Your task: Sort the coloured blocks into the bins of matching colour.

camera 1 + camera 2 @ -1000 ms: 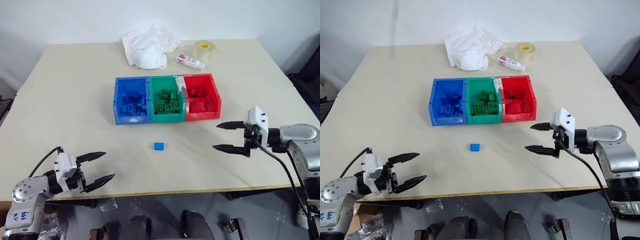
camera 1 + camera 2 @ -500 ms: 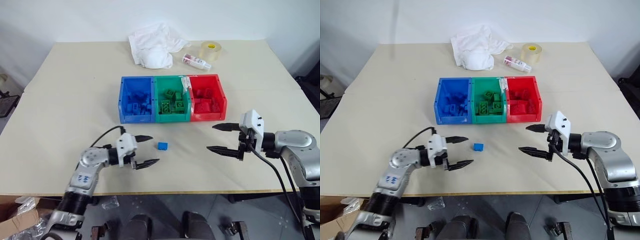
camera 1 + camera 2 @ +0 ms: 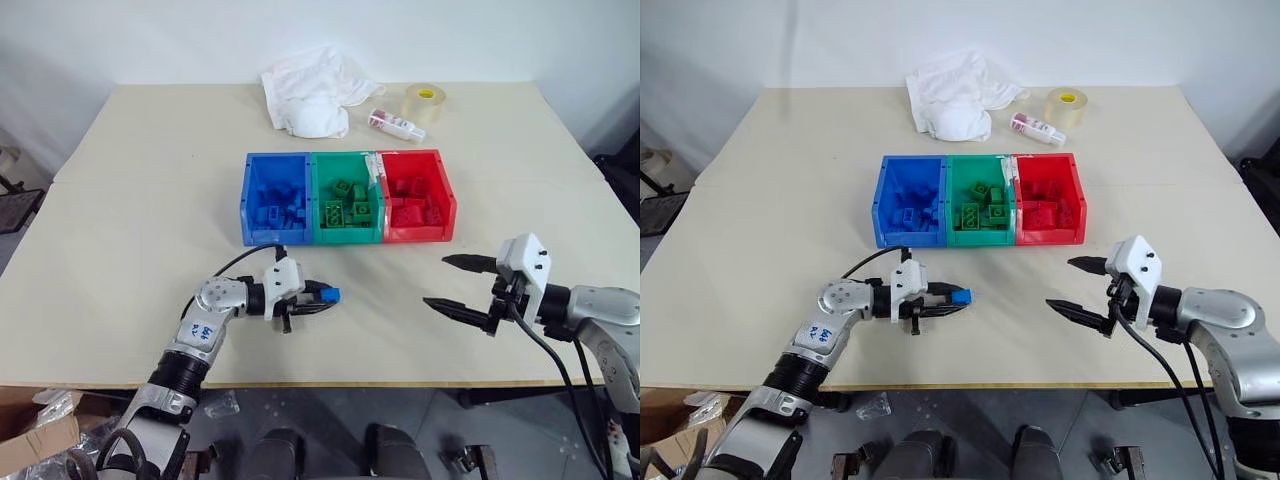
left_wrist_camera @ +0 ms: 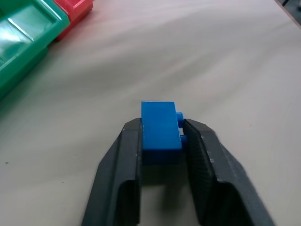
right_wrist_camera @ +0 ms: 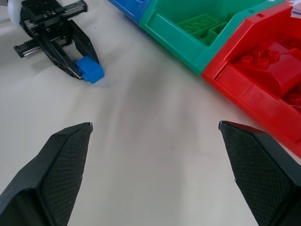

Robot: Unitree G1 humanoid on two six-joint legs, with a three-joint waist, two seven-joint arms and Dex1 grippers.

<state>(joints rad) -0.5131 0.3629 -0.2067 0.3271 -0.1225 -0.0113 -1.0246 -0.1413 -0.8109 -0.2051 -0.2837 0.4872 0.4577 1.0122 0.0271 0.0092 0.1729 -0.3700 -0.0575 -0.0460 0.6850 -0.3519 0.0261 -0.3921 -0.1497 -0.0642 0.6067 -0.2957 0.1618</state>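
Observation:
A small blue block (image 4: 160,127) sits between the fingers of my left gripper (image 3: 318,298), which is shut on it, low over the table in front of the bins. The blue bin (image 3: 245,195), green bin (image 3: 347,236) and red bin (image 3: 450,200) stand joined in a row at mid-table. Each holds several blocks of its own colour: blue (image 3: 280,208), green (image 3: 345,205), red (image 3: 410,208). My right gripper (image 3: 436,281) hangs open and empty to the right of the held block, in front of the red bin.
A white cloth (image 3: 310,90), a roll of clear tape (image 3: 423,102) and a small red-and-white bottle (image 3: 390,123) lie at the back of the table (image 3: 130,200). Bare tabletop surrounds the bins on the left, right and front.
My left gripper swung in from the table's front left to the blue block and shut on it. My right gripper drew back a little and stayed open.

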